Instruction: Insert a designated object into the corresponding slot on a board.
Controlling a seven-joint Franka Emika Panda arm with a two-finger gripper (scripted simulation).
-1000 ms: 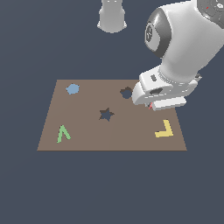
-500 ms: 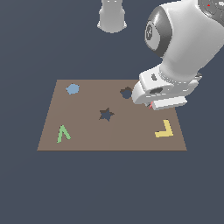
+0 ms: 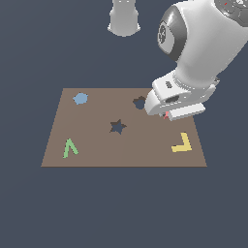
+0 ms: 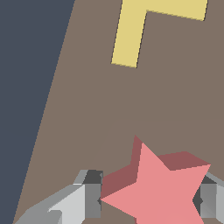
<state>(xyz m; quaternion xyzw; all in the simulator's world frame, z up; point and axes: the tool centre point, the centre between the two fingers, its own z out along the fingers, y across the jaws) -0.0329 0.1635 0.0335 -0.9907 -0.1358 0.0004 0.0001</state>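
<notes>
The salmon-red star (image 4: 157,190) sits between my two fingers in the wrist view. Each finger (image 4: 89,197) touches one side of it, so my gripper (image 4: 148,201) is shut on it. In the exterior view only a red sliver of the star (image 3: 166,115) shows under my hand, low over the brown board (image 3: 97,150) near its right part. The dark star-shaped slot (image 3: 117,127) lies at the board's middle, to the exterior view's left of my gripper (image 3: 167,116). I cannot tell whether the star touches the board.
A dark rounded hole (image 3: 139,102) is beside my hand. A blue disc (image 3: 80,99) is at the far left corner and a green angled piece (image 3: 69,147) at the near left. A yellow L-piece (image 3: 182,143) lies near right and also shows in the wrist view (image 4: 144,26).
</notes>
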